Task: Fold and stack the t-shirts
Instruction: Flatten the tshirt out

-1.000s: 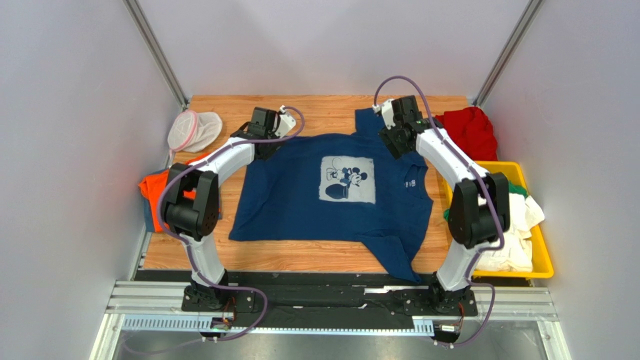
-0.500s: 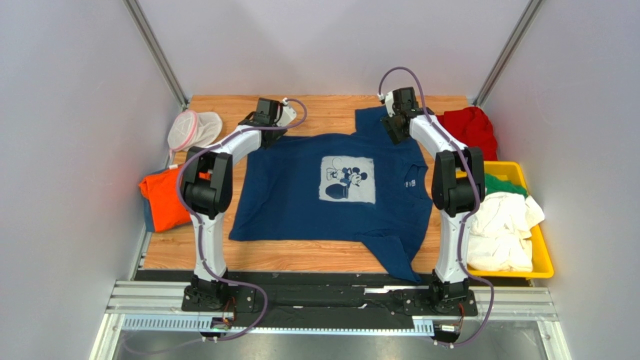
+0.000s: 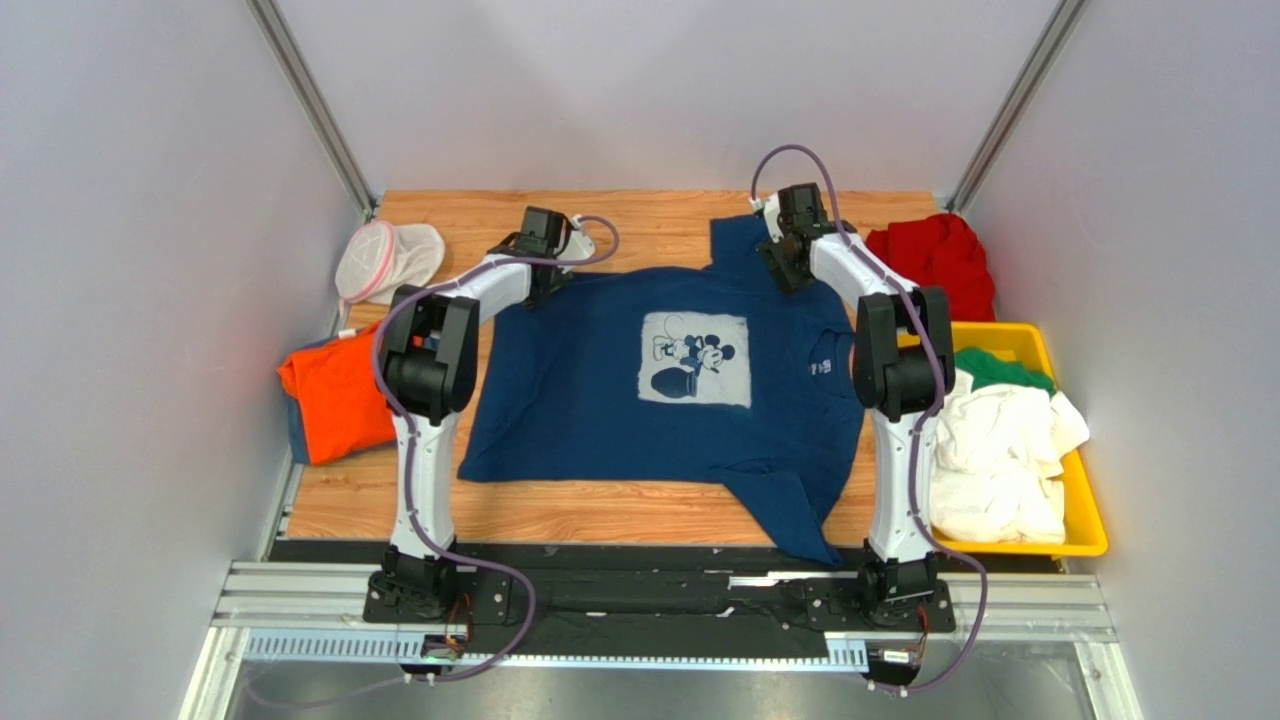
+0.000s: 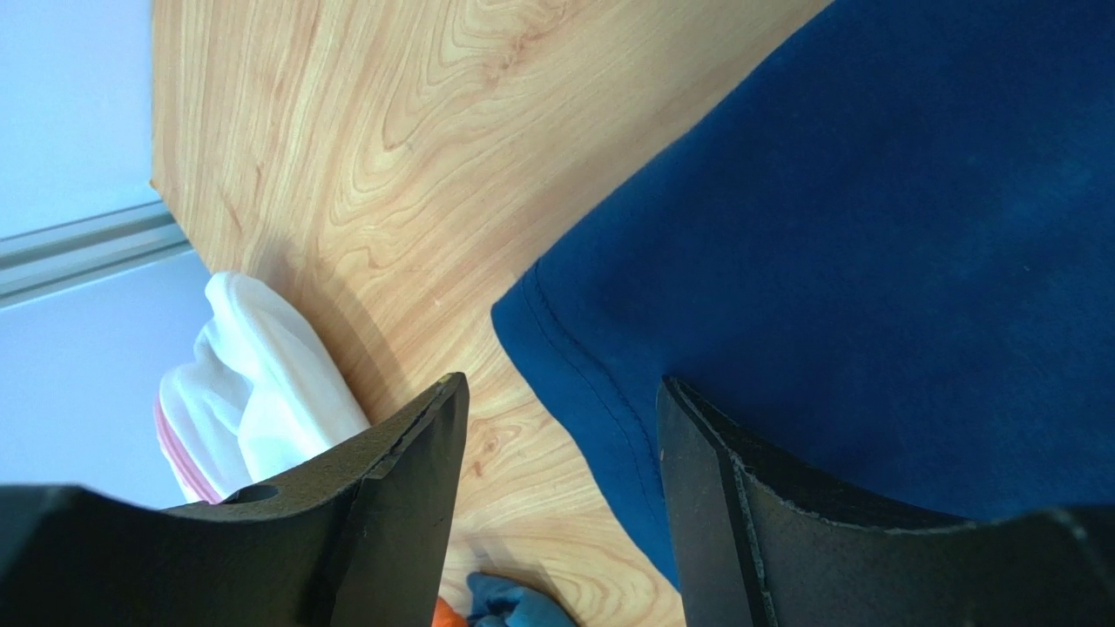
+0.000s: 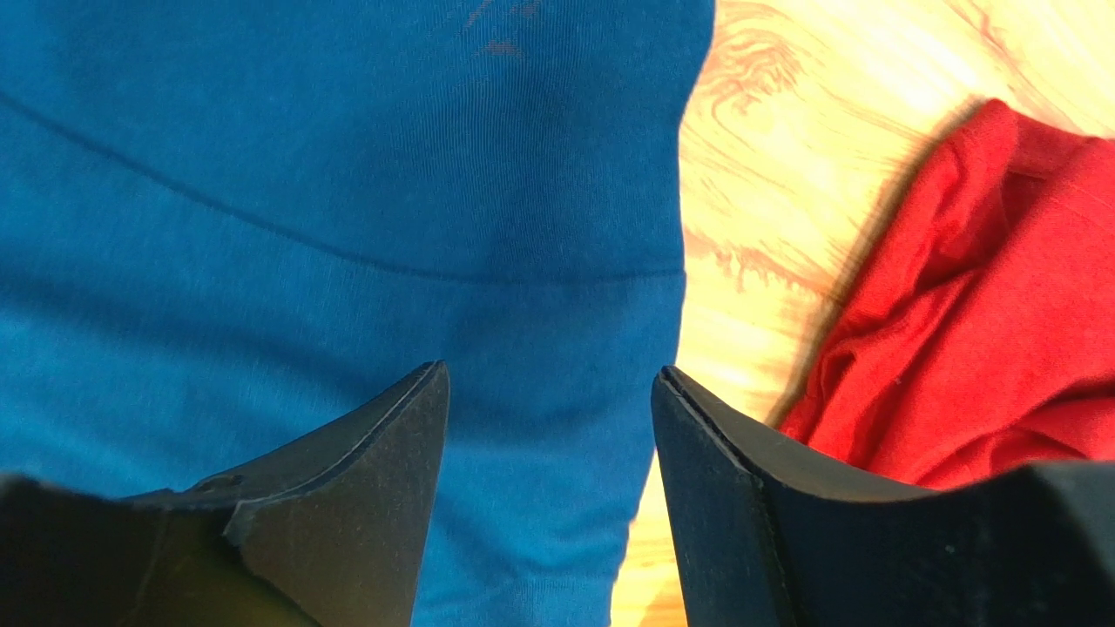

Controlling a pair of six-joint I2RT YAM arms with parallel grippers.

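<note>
Top external view: a navy t-shirt [image 3: 601, 390] lies spread flat across the middle of the wooden worktop [image 3: 451, 218], its pale square Mickey Mouse print [image 3: 696, 359] facing up. One flap of cloth juts toward the far edge and another, rumpled, reaches the near edge on the right. Both arms stretch out to the far side of the shirt. The left claw [image 3: 538, 270] sits over the shirt's far left corner, and the right claw [image 3: 778, 258] sits over the far flap. An orange t-shirt [image 3: 334, 393] lies folded at the left edge of the worktop, and a white mesh pouch [image 3: 383, 258] with a pink rim lies beyond it in the far left corner. A red t-shirt [image 3: 939, 263] lies bunched in the far right corner. Nearer on the right a yellow bin [image 3: 1085, 510] holds crumpled white t-shirts [image 3: 999, 465] and a green t-shirt [image 3: 1004, 371]. The left wrist view shows the left claw's two dark fingers [image 4: 393, 497] standing apart with nothing gripped. The stitched corner of the navy cloth and a strip of bare wood show in the gap, and the pouch shows to the left. The right wrist view shows the right claw's fingers [image 5: 353, 483] likewise parted and holding nothing. Navy cloth lies below the gap, its edge is just to the right, and the red t-shirt lies beyond a band of wood. Whether either claw's tips touch the cloth cannot be told.
</note>
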